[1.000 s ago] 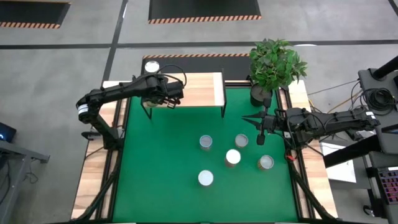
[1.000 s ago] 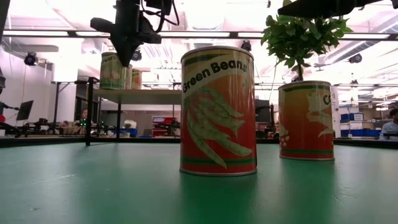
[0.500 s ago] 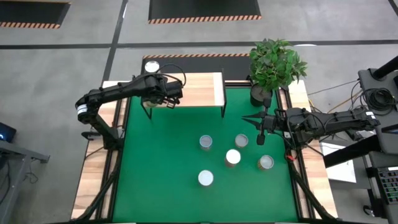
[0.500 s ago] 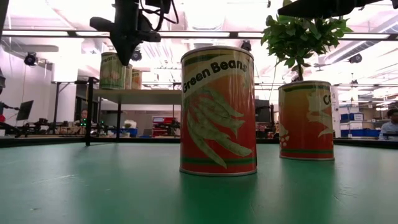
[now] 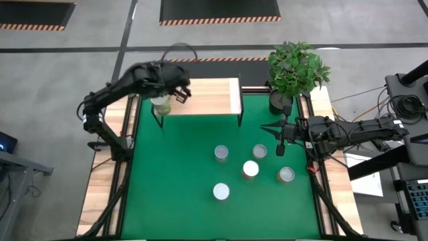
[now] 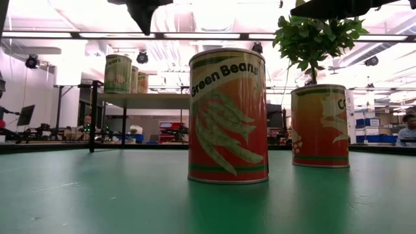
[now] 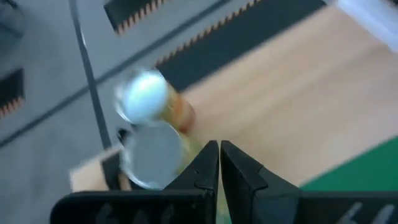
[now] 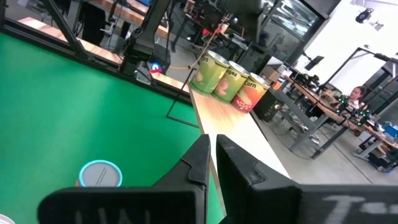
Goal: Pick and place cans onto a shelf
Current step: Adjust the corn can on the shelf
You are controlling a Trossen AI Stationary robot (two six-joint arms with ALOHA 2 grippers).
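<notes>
Left gripper (image 7: 219, 163): raised above the far-left end of the shelf, jaws pressed together, holding nothing; in the high view it shows blurred over that corner (image 5: 175, 86).
Right gripper (image 8: 211, 160): hangs over the right side of the green mat, near the plant pot, jaws pressed together and empty; in the high view it sits at the mat's right edge (image 5: 281, 145).
Shelf (image 5: 207, 97): pale-wood board on thin black legs at the far-left part of the counter, along the far edge of the green mat (image 5: 180, 174).
Cans on the shelf (image 8: 229, 79): the right wrist view shows three in a close row at the shelf's far-left end, two with green labels and one orange; the left wrist view shows two silvery tops (image 7: 149, 99) just beside the closed jaws; the low view shows them upright at the left end of the board (image 6: 118, 73).
Cans on the mat (image 5: 251, 169): five stand upright, grouped right of centre, well apart from the shelf; none touch.
Nearest can, low view (image 6: 227, 116): orange label reading "Green Beans", upright on the mat; another orange can stands behind it to the right.
Plant pot (image 5: 279, 102): black, with a leafy green plant, at the far-right corner of the mat.
Room: a person (image 8: 357, 94) shows beyond the counter in the right wrist view.
</notes>
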